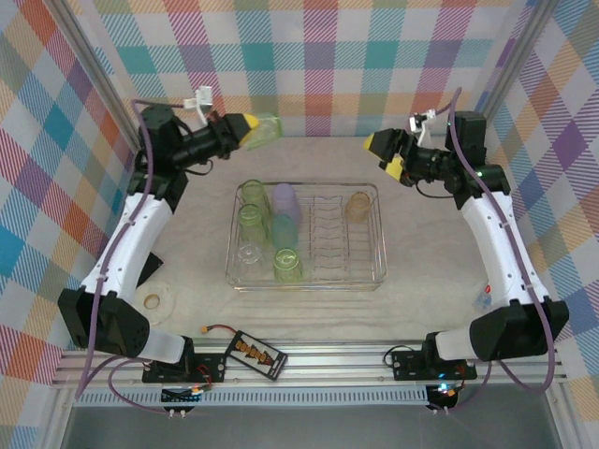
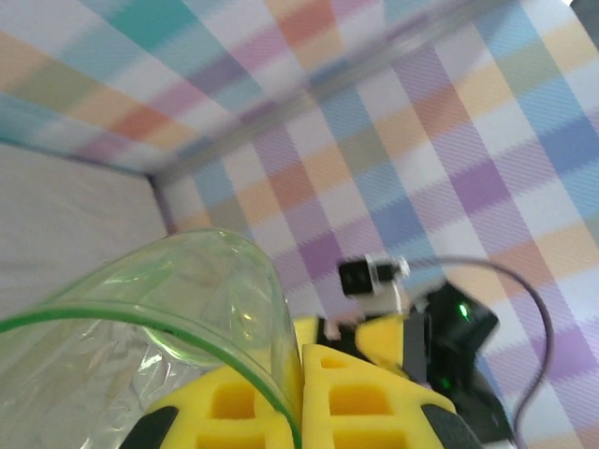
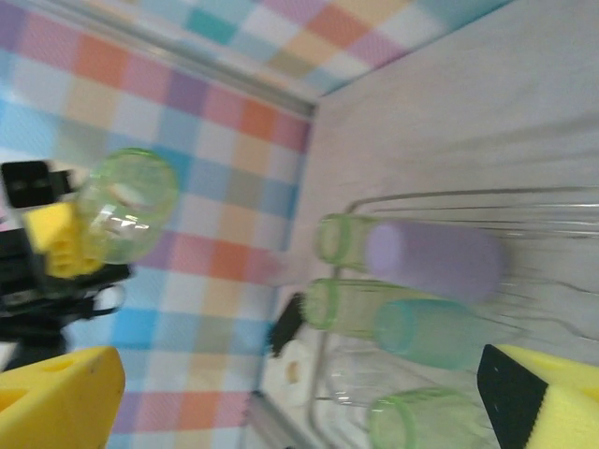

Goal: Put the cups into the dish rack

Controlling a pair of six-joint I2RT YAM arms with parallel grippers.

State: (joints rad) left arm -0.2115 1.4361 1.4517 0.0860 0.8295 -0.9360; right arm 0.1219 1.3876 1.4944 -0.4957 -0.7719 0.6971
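1. Yellow pads (image 2: 225, 407) of the left gripper (image 2: 301, 383) are squeezed shut on the thin wall of a light green cup (image 2: 140, 309). One pad is inside the cup and one is outside. I think this grip lets the cup be tipped over.
2. That cup is held up high. The dish rack (image 1: 309, 184) lies below this gripper and to its right.
3. Seven more cups (image 1: 251, 223) sit in the rack. A lilac cup (image 1: 285, 201) is bottom up, likely so water drips out. An orange cup (image 1: 357, 206) stands alone, closest to the right gripper (image 1: 388, 155).
4. Right gripper is wide open and holds nothing. It hangs above the rack's far right corner, maybe to take the cup from the left gripper.
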